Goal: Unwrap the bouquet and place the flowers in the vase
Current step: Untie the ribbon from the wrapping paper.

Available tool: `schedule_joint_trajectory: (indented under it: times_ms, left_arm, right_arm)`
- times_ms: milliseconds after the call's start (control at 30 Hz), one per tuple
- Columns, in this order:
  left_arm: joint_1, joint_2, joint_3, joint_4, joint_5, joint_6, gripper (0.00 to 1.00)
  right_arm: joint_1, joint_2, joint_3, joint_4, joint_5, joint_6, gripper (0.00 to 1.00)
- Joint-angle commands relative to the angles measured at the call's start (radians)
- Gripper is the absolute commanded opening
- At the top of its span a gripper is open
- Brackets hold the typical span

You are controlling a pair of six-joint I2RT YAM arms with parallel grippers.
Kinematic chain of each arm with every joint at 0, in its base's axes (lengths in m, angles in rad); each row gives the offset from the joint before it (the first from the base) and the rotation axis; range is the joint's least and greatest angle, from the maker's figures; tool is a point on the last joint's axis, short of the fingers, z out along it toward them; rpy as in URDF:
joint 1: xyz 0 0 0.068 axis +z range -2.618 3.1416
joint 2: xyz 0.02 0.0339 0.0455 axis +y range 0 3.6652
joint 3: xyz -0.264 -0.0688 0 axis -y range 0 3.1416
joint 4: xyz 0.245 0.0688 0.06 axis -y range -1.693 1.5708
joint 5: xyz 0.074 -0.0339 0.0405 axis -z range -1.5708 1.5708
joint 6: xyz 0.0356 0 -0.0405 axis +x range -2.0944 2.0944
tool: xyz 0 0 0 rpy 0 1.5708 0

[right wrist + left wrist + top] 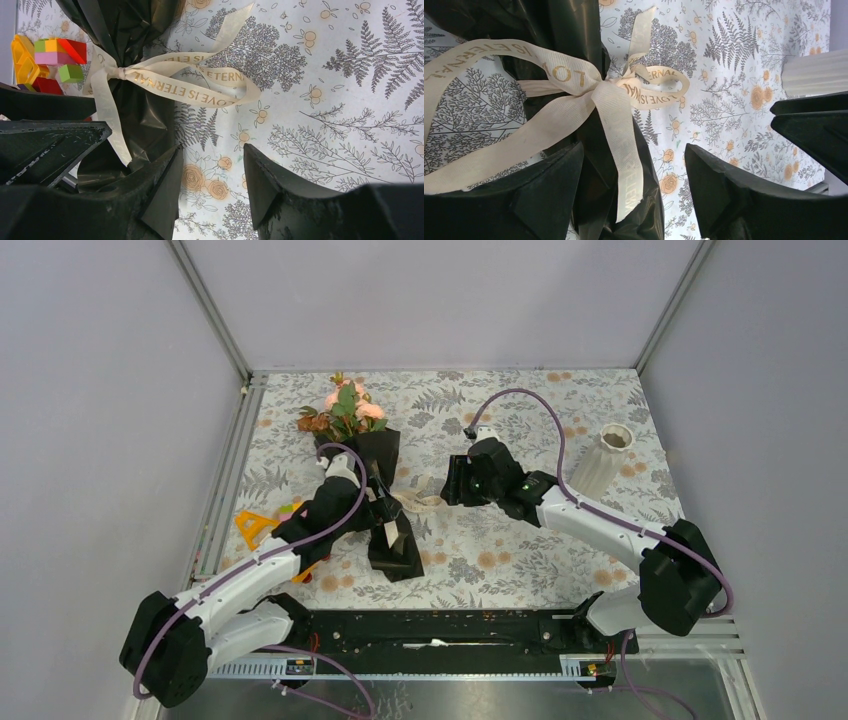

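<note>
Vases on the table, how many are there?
1. The white ribbed vase stands upright at the table's far right, beyond the right hand; none shows elsewhere, though the arms may hide something.

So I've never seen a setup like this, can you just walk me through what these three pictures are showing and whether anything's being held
These are two robot arms bolted to a table's near edge, each ending in a two-finger gripper. The wide picture looks down from above and behind them. The other two come from cameras on each wrist, so the dark shapes at the bottom are that arm's own fingers.

On the patterned tablecloth lies a bouquet in black paper, tied with a cream ribbon. A white vase stands at the right, and colourful toy blocks lie by the left arm.

The left gripper is open above the bouquet's wrapped stem end. The right gripper is open well above the cloth near the ribbon's loop. Neither holds anything.
</note>
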Motion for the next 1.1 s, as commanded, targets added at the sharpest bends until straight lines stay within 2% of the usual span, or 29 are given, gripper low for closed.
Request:
schedule_joint_trajectory:
  times_ms: [0, 100, 367, 700, 1067]
  left_arm:
    - [-0.005, 0.004, 0.001, 0.100, 0.001, -0.021, 0.76]
    - [-0.005, 0.004, 0.001, 0.113, -0.007, -0.018, 0.66]
    - [-0.005, 0.017, 0.013, 0.081, -0.029, 0.004, 0.62]
    - [-0.005, 0.013, 0.001, 0.078, -0.030, -0.012, 0.49]
    - [-0.003, 0.007, -0.037, 0.102, -0.039, -0.056, 0.43]
  right_arm:
    - [-0.005, -0.025, 0.019, 0.031, 0.034, 0.024, 0.54]
    - [-0.005, -0.028, 0.019, 0.035, 0.029, 0.024, 0.53]
    - [-0.006, -0.053, 0.001, 0.046, 0.039, 0.018, 0.51]
    - [-0.006, -0.045, 0.000, 0.048, 0.025, 0.021, 0.45]
    - [-0.006, -0.052, -0.011, 0.060, 0.002, 0.013, 0.40]
